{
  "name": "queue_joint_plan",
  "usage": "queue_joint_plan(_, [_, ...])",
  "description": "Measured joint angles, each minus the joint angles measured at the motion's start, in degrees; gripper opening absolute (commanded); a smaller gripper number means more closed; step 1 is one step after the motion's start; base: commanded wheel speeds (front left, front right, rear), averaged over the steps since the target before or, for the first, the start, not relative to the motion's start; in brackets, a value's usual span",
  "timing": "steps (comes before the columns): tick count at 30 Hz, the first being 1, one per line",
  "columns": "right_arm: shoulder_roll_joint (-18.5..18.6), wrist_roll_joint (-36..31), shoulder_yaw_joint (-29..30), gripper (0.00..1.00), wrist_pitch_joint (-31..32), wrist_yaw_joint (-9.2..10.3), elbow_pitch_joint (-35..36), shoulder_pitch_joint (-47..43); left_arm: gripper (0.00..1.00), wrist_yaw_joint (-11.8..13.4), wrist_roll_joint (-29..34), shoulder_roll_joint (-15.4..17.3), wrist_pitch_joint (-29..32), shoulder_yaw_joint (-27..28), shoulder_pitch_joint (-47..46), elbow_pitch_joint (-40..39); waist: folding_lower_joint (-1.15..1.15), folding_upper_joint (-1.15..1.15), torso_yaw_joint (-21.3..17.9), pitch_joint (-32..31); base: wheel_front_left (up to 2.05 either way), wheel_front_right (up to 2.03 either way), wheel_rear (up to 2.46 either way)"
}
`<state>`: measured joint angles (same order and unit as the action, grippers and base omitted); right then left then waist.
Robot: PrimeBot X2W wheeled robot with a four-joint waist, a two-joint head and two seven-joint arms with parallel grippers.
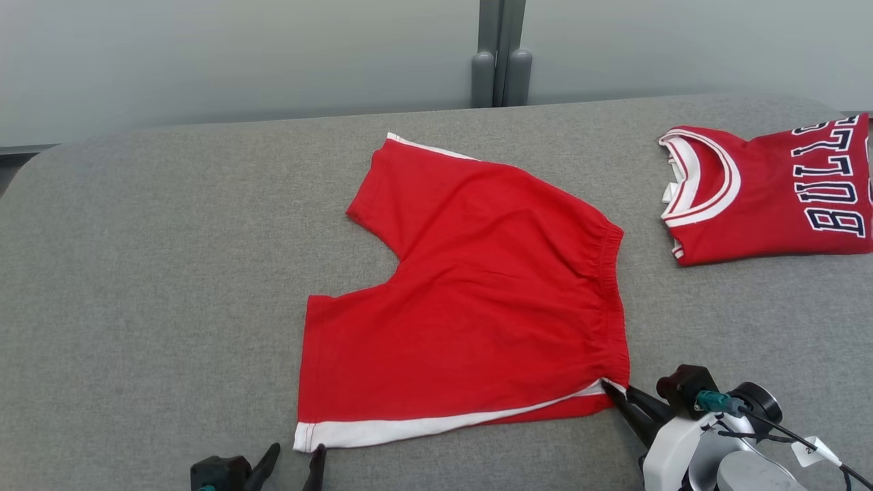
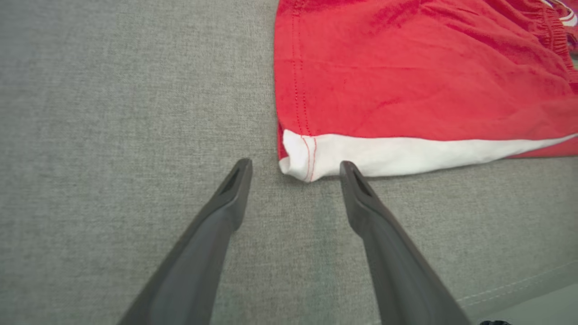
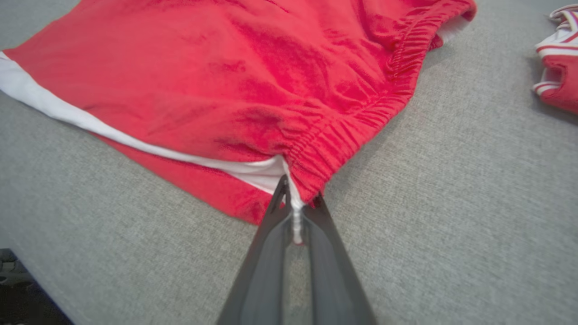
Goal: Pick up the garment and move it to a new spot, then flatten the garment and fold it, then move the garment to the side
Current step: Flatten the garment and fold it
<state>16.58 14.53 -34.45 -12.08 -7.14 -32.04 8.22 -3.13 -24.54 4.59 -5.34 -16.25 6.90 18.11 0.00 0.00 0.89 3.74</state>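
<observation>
Lying flat around the middle of the grey worktop [image 1: 150, 273], the red shorts [image 1: 477, 293] reach toward its near edge, with the waistband [image 1: 612, 300] turned to the right edge and both legs to the left; a white stripe [image 1: 423, 426] runs along the side nearest the near edge. The right gripper [image 1: 612, 390] has its jaws pressed together on the waistband's near corner, pinching red and white cloth between the fingertips; the left gripper [image 1: 297, 451] sits at the near edge with its jaws spread wide, the white hem corner between its fingertips, nothing gripped; whether the tips touch the cloth I cannot tell. A folded red jersey [image 1: 771, 191] lies by the far right edge, well apart from the shorts.
</observation>
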Motion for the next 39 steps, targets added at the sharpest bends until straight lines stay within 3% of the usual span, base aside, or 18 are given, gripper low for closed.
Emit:
queue_joint_plan(18, [-0.07, 2.24, -2.91, 0.00, -1.09, 0.00, -3.01, 1.88, 1.00, -2.42, 0.26, 0.57, 1.04, -3.53, -2.25, 2.02, 0.00, 0.00, -0.41, -0.39, 0.00, 0.00, 0.00])
queue_joint_plan(20, [-0.08, 2.60, -3.15, 0.00, -1.37, 0.00, -3.20, 1.92, 0.74, -2.43, 0.40, 0.57, 1.03, -4.03, -2.29, 2.32, 0.00, 0.00, -0.47, -0.49, 0.00, 0.00, 0.00])
queue_joint_plan(21, [-0.08, 2.65, -3.27, 0.00, -1.52, 0.00, -3.33, 1.92, 0.74, -2.43, 0.44, 0.56, 1.02, -4.15, -2.34, 2.45, 0.00, 0.00, -0.50, -0.55, 0.00, 0.00, 0.00])
queue_joint_plan(22, [-0.07, 2.68, -3.39, 0.00, -1.52, 0.00, -3.49, 1.92, 0.47, -2.46, 0.54, 0.56, 1.02, -4.24, -2.47, 2.56, 0.00, 0.00, -0.52, -0.62, 0.00, 0.00, 0.00])
queue_joint_plan(23, [-0.07, 2.68, -3.55, 0.00, -1.52, 0.00, -3.63, 1.93, 0.40, -2.49, 0.62, 0.55, 1.01, -4.27, -2.63, 2.70, 0.00, 0.00, -0.54, -0.68, 0.00, 0.00, 0.00])
queue_joint_plan(25, [-0.07, 2.76, -3.81, 0.00, -1.55, 0.00, -3.82, 1.97, 0.02, -2.49, 0.62, 0.54, 0.78, -4.27, -3.10, 3.09, 0.00, 0.00, -0.59, -0.82, 0.00, 0.00, 0.00])
queue_joint_plan(39, [-0.25, 5.35, -4.75, 0.00, -2.02, 0.00, -3.92, 2.95, 0.00, -2.49, 0.53, 0.55, -3.60, -2.18, -3.75, 4.86, 0.00, 0.00, -0.84, -1.86, 0.00, 0.00, 0.00])
